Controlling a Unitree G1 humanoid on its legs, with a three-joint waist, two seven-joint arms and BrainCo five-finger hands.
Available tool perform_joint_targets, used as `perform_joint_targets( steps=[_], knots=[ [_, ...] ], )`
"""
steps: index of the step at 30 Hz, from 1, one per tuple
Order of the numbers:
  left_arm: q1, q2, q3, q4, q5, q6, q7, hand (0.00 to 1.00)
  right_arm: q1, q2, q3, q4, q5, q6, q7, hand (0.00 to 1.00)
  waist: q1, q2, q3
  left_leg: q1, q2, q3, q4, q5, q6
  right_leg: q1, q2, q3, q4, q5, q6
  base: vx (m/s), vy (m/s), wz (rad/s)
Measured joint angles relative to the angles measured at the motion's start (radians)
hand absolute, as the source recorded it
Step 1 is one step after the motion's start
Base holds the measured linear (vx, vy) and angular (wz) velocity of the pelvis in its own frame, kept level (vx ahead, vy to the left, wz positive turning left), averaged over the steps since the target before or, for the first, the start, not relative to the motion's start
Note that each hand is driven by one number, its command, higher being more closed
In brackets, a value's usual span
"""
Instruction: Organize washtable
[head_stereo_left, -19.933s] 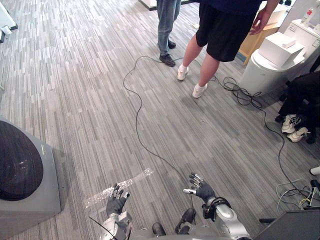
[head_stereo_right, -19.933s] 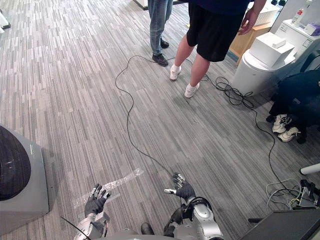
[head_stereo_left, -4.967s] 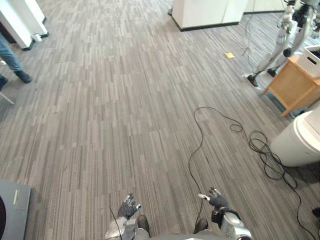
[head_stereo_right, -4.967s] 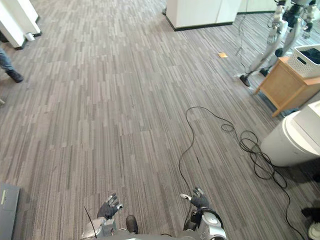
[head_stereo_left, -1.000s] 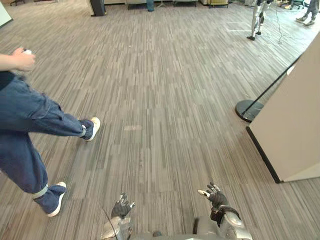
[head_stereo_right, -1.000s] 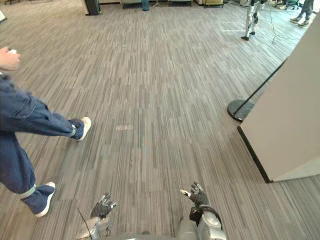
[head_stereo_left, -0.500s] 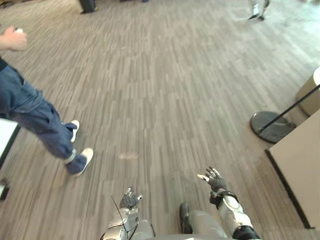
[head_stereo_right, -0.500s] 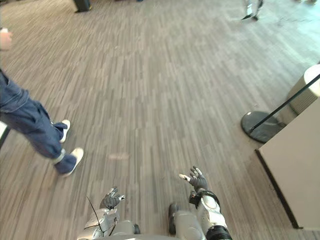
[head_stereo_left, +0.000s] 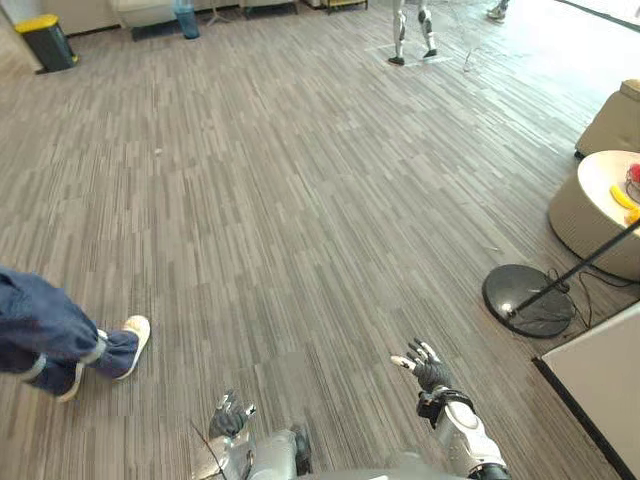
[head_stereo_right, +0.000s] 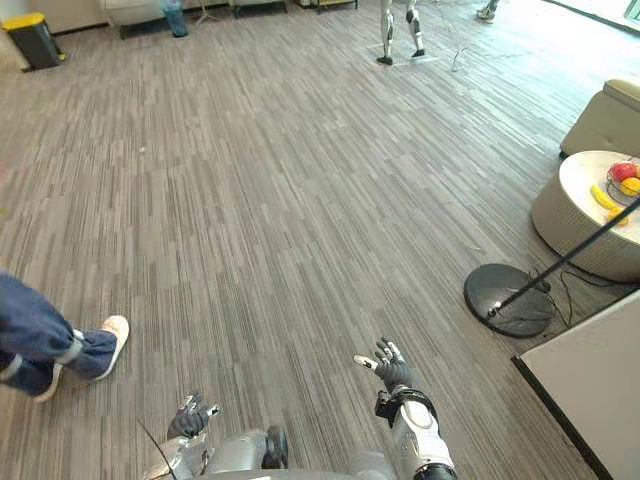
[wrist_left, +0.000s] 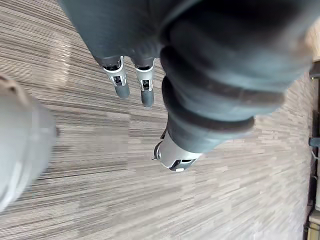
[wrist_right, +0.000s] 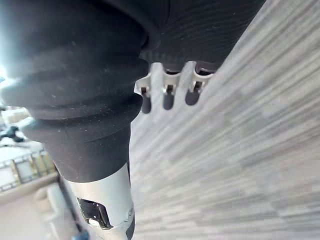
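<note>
1. The left hand (head_stereo_left: 228, 420) hangs low at the bottom of the head views, above the grey striped floor (head_stereo_left: 300, 200). Its fingers (wrist_left: 120, 82) are straight and spread, and it holds nothing.
2. The right hand (head_stereo_left: 428, 368) is raised a little higher on the robot's right side, palm down. Its fingers (wrist_right: 167, 95) are fanned wide, with the thumb pointing inward, and it is empty too.
3. The two hands are well apart, and neither touches anything.
4. At the left edge is a person's leg (head_stereo_left: 45, 335) in blue jeans, with a white shoe (head_stereo_left: 130, 342) on the floor.
5. To the right, a round black stand base (head_stereo_left: 528, 298) lies on the floor, and a thin pole (head_stereo_left: 590, 262) slants up from it.
6. Just beyond the base is a low round beige table (head_stereo_left: 590, 235) carrying a banana (head_stereo_right: 603, 198) and a red fruit (head_stereo_right: 622, 171).
7. A beige armchair (head_stereo_left: 612, 118) stands behind that table.
8. A pale panel (head_stereo_left: 600, 375) fills the lower right corner.
9. Far off there is a yellow-lidded bin (head_stereo_left: 48, 40) at the top left, and another robot's legs (head_stereo_left: 412, 30) near the top middle.
</note>
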Motion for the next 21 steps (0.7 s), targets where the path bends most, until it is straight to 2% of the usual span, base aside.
perform_joint_targets(
  steps=[1,2,3,4,5,6,7,8,9,10,12,13,14,16,18,19,21],
  knots=[
    [-0.004,0.014,-0.017,0.000,0.007,-0.001,-0.003,0.00,0.004,0.000,0.005,-0.009,0.000,-0.002,0.001,0.00,-0.011,0.021,0.003,0.073,0.004,-0.002,-0.063,0.000,0.000,-0.037,0.002,-0.047,-0.025,-0.019,-0.004,0.66,0.113,-0.08],
    [-0.022,0.025,-0.026,0.002,0.006,-0.002,-0.006,0.00,0.008,0.001,0.006,-0.025,0.000,-0.010,0.003,0.00,-0.020,0.036,0.007,0.145,0.007,-0.004,-0.132,0.003,-0.004,-0.080,0.011,-0.095,-0.120,-0.035,0.017,0.59,0.053,0.09],
    [-0.043,0.035,-0.027,0.008,0.006,-0.003,-0.007,0.00,0.011,0.002,0.006,-0.023,0.000,-0.011,0.004,0.00,-0.034,0.041,0.013,0.174,0.008,-0.010,-0.156,0.003,-0.004,-0.101,0.027,-0.104,-0.239,-0.044,0.033,0.46,-0.014,0.33],
    [-0.064,0.039,-0.024,0.014,0.007,-0.004,-0.006,0.00,0.016,0.001,0.004,-0.021,0.000,-0.011,0.004,0.00,-0.047,0.031,0.014,0.193,0.007,-0.024,-0.172,0.003,-0.004,-0.116,0.041,-0.109,-0.382,-0.042,0.041,0.50,-0.129,0.69],
    [-0.085,0.047,-0.026,0.015,0.006,-0.009,-0.006,0.00,0.028,0.003,-0.007,-0.014,0.002,-0.010,0.003,0.00,-0.063,0.009,0.009,0.211,-0.001,-0.043,-0.184,-0.004,-0.020,-0.120,0.068,-0.104,-0.657,0.022,0.055,0.40,-0.138,0.70],
    [-0.086,0.054,-0.028,0.013,0.007,-0.014,-0.006,0.00,0.035,0.007,-0.017,-0.015,0.002,-0.010,0.002,0.00,-0.063,-0.005,0.007,0.214,-0.009,-0.051,-0.184,-0.013,-0.042,-0.115,0.075,-0.087,-0.760,0.096,0.050,0.39,-0.151,0.73],
    [-0.083,0.058,-0.038,0.008,0.007,-0.020,-0.006,0.00,0.048,0.012,-0.026,-0.015,0.003,-0.012,0.002,0.00,-0.062,-0.037,0.005,0.223,-0.031,-0.078,-0.179,-0.034,-0.076,-0.120,0.067,-0.062,-0.823,0.245,0.037,0.35,-0.176,0.61],
    [-0.092,0.033,-0.047,0.025,0.008,-0.018,-0.005,0.00,0.047,-0.005,-0.041,-0.009,0.003,-0.008,0.002,0.00,-0.055,-0.009,0.017,0.234,-0.011,-0.123,-0.166,-0.058,-0.099,-0.127,0.075,-0.080,-0.749,0.213,0.019,0.35,-0.212,0.65],
    [-0.081,0.012,-0.047,0.021,0.007,-0.019,-0.006,0.00,0.052,-0.013,-0.059,-0.011,0.003,-0.009,0.002,0.00,-0.057,0.010,0.012,0.229,-0.001,-0.142,-0.154,-0.054,-0.104,-0.122,0.075,-0.098,-0.756,0.196,0.018,0.43,-0.248,0.43],
    [-0.071,-0.012,-0.046,0.018,0.007,-0.020,-0.004,0.00,0.052,-0.020,-0.070,-0.011,0.002,-0.009,0.002,0.00,-0.046,0.030,0.011,0.203,0.012,-0.151,-0.124,-0.049,-0.113,-0.120,0.081,-0.106,-0.771,0.183,0.014,0.26,-0.181,0.17],
    [-0.067,-0.033,-0.046,0.019,0.006,-0.019,-0.004,0.00,0.047,-0.026,-0.095,-0.012,0.001,-0.009,0.002,0.00,-0.033,0.052,0.012,0.167,0.019,-0.181,-0.075,-0.038,-0.132,-0.105,0.085,-0.128,-0.797,0.181,0.009,0.21,-0.170,0.24],
    [-0.063,-0.040,-0.047,0.019,0.005,-0.020,-0.004,0.00,0.057,-0.019,-0.122,-0.012,0.002,-0.009,0.000,0.00,-0.033,0.054,0.013,0.148,0.019,-0.210,-0.040,-0.016,-0.165,-0.069,0.075,-0.153,-0.819,0.179,0.005,0.20,-0.172,0.70],
    [-0.066,-0.043,-0.047,0.019,0.005,-0.022,-0.005,0.00,0.068,-0.007,-0.149,-0.012,0.002,-0.010,-0.001,0.00,-0.031,0.044,0.019,0.152,0.027,-0.218,-0.032,-0.022,-0.168,-0.018,0.062,-0.175,-0.855,0.177,0.003,0.18,-0.151,0.74],
    [-0.065,-0.045,-0.046,0.021,0.006,-0.025,-0.004,0.00,0.079,-0.008,-0.183,-0.010,0.002,-0.012,-0.005,0.00,-0.032,0.043,0.020,0.145,0.037,-0.179,-0.080,-0.028,-0.157,0.028,0.053,-0.207,-0.889,0.178,0.003,0.07,-0.045,0.51],
    [-0.057,-0.044,-0.042,0.026,0.006,-0.024,-0.004,0.00,0.078,-0.023,-0.188,-0.008,0.001,-0.013,-0.018,0.00,-0.030,0.069,0.009,0.130,0.051,-0.161,-0.165,0.050,-0.142,0.027,0.073,-0.209,-0.904,0.183,0.012,0.03,0.030,0.07],
    [-0.056,-0.039,-0.034,0.043,0.006,-0.022,-0.002,0.00,0.078,-0.023,-0.201,0.008,0.000,-0.013,-0.021,0.00,-0.030,0.077,-0.005,0.134,0.052,-0.155,-0.198,0.040,-0.139,0.033,0.081,-0.204,-0.945,0.190,0.027,0.01,0.084,0.00],
    [-0.059,-0.036,-0.020,0.051,0.006,-0.022,-0.001,0.00,0.087,0.000,-0.215,0.017,-0.001,-0.013,-0.023,0.00,-0.031,0.069,-0.013,0.132,0.047,-0.156,-0.263,0.034,-0.128,0.032,0.088,-0.206,-1.021,0.232,0.039,0.01,0.105,0.03]
  ],
)
